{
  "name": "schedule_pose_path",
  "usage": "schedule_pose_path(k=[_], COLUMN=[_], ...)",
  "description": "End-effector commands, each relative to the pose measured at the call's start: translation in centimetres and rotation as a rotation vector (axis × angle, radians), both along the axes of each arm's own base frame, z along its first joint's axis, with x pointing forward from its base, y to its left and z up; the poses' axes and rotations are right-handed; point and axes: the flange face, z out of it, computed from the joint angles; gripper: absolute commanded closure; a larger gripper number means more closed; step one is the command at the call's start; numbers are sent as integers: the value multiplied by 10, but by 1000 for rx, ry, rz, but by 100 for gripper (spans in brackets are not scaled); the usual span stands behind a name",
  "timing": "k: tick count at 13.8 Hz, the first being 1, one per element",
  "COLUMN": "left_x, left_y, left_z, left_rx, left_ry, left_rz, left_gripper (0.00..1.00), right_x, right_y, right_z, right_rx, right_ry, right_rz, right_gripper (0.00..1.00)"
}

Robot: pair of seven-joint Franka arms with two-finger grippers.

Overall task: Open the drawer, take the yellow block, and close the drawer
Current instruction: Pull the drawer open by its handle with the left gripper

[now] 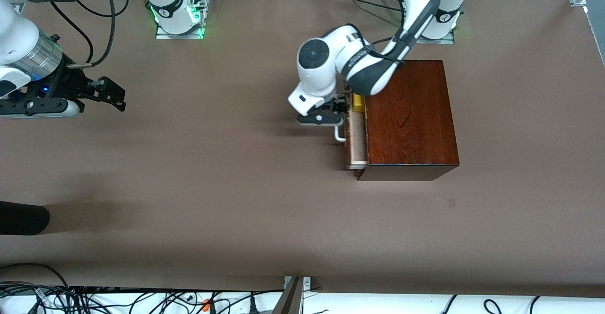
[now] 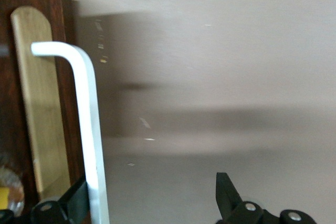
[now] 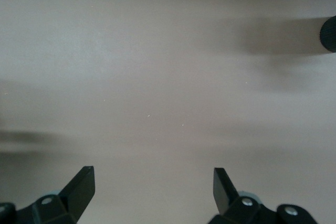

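Observation:
The dark reddish-brown wooden box (image 1: 411,115) stands toward the left arm's end of the table. Its drawer (image 1: 357,139) is pulled partly out and shows a pale interior. The yellow block (image 1: 358,102) lies in the drawer, partly under the left arm's wrist. My left gripper (image 1: 340,108) is at the drawer front, open. The white handle (image 2: 90,129) runs just inside one of its fingers (image 2: 77,200), and the other finger (image 2: 226,190) stands well apart over the table. My right gripper (image 1: 111,94) waits open over the right arm's end of the table.
A dark rounded object (image 1: 21,217) juts in at the table's edge on the right arm's end, nearer the front camera. Cables (image 1: 142,300) run along the table edge nearest the front camera. Brown tabletop (image 1: 212,162) lies between the two grippers.

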Motion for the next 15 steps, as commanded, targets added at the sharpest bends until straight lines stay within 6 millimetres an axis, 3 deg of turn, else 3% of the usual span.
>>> schedule_pose_path(k=[1, 5, 8, 12, 14, 15], left_x=[-5, -8, -4, 0, 6, 18], left_y=[-34, -46, -57, -40, -24, -5], left_z=[0, -5, 12, 35, 86, 114], left_rx=[-53, -61, -111, -44, 11, 37], left_ry=[6, 11, 15, 15, 25, 40], left_rz=[20, 19, 40, 23, -11, -25], left_gripper=[0, 0, 0, 0, 0, 0], right_x=[1, 0, 0, 0, 1, 1], right_y=[-1, -1, 0, 0, -1, -1], right_z=[3, 3, 4, 3, 3, 3], right_rx=[7, 7, 8, 7, 8, 8], right_ry=[3, 5, 3, 5, 3, 3], right_rz=[-3, -3, -3, -3, -5, -5], right_gripper=[0, 0, 0, 0, 0, 0])
